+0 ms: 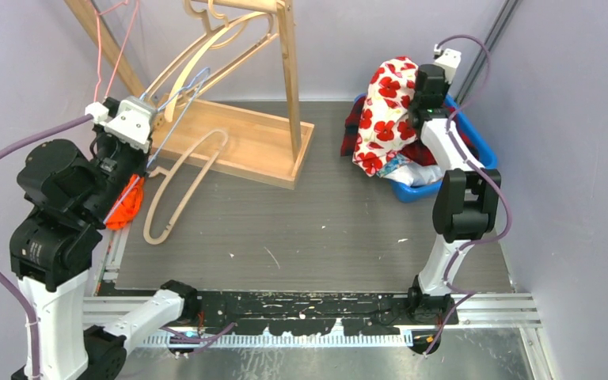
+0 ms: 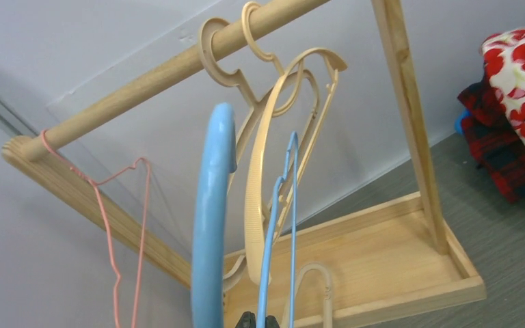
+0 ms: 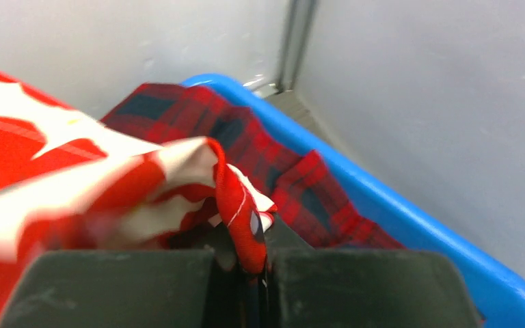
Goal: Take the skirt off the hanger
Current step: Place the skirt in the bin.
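The skirt (image 1: 386, 111), white with red flowers, hangs bunched over the blue basket (image 1: 481, 150) at the back right. My right gripper (image 1: 421, 109) is shut on a fold of it; in the right wrist view that fold (image 3: 243, 205) is pinched at the right gripper (image 3: 256, 266). The hanger (image 1: 180, 96), thin blue wire, is bare and stands beside the wooden rack. My left gripper (image 1: 152, 131) is shut on its wire; in the left wrist view the wire (image 2: 273, 225) rises from the left gripper (image 2: 258, 320).
The wooden rack (image 1: 289, 79) with its base tray (image 1: 245, 146) stands at the back left, with beige hangers (image 2: 273, 150) and a pink wire hanger (image 2: 119, 225) on its rail. Another beige hanger (image 1: 180, 188) lies on the table. Red plaid cloth (image 3: 287, 171) fills the basket (image 3: 389, 205).
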Available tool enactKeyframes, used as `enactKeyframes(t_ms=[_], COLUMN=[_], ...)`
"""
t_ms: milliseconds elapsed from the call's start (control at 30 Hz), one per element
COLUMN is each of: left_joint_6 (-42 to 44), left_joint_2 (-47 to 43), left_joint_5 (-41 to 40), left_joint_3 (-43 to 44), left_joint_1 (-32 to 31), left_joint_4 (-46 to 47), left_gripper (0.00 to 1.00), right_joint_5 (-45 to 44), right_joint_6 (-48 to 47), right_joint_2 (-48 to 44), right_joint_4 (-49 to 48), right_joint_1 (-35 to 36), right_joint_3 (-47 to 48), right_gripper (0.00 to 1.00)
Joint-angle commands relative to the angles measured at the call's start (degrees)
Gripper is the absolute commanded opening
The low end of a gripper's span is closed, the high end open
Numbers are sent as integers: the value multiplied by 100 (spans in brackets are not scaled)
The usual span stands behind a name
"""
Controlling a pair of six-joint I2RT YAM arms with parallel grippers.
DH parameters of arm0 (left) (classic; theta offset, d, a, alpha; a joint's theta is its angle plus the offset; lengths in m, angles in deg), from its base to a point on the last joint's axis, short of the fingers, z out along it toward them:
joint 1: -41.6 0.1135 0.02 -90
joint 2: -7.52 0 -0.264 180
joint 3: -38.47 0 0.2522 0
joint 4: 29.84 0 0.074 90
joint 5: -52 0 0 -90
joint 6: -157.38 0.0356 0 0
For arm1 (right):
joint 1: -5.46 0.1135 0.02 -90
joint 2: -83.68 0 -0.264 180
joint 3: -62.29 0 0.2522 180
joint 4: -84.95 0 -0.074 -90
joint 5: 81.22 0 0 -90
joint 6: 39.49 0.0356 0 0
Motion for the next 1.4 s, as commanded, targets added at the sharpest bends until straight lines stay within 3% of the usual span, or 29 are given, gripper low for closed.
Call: enactKeyframes(t_ms=[0,167,300,600,767,800,867,967,1367], left_joint_6=[306,415,593,783,743,755,757,779,203], left_joint_2=[189,244,333,626,553,522,451,353,-132], left_joint_5=[-529,-909,-1236,-1394,-1361,-1399,-1452,-1453,-825], left_joint_3=[147,195,268,419,469,447,398,268,-37], left_joint_1=[-3,-1,-1,-4,-3,-4,-7,-6,-14], left_joint_4=[377,537,765,1172,1162,1136,1073,1036,770], left_gripper=[0,0,0,0,0,0,0,0,0], right_joint_5=[-634,-551,-310,607,554,520,308,239,783], right_joint_6=[81,-11,-160,385,1196,1167,1053,776,207], right_joint_2=[-465,-655,-962,-1059,-937,-950,-1058,-1376,-3157], right_joint_4=[-130,27,-8,313,756,780,741,452,-1087], right_joint_1=[-691,-1327,-1444,-533,-381,-374,-345,-307,34], right_joint_3=[204,246,-357,-942,-988,-970,-951,-1058,-1876], right_gripper=[1,1,1,1,2,11,53,68,74])
